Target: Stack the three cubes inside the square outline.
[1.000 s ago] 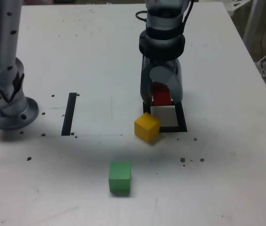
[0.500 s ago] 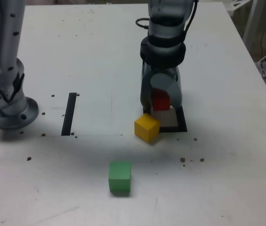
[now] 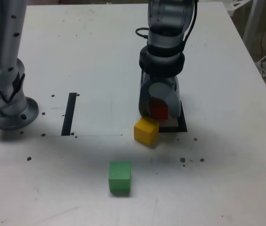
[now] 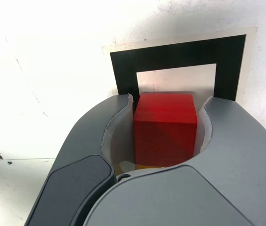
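The red cube (image 3: 159, 108) sits pinched between the pincer's (image 3: 160, 112) two fingers, right of centre in the exterior view, low over the square outline (image 4: 180, 56). The yellow cube (image 3: 146, 130) lies just beside the outline's lower left corner. The green cube (image 3: 120, 177) rests apart, lower centre, on the desk (image 3: 95, 56).

Between smooth grey plastic-looking fingers (image 4: 236, 141) sits a matt red cube (image 4: 165, 128), beyond them a flat, faintly sheened black tape outline (image 4: 182, 54) on a matt white table (image 3: 100, 56).
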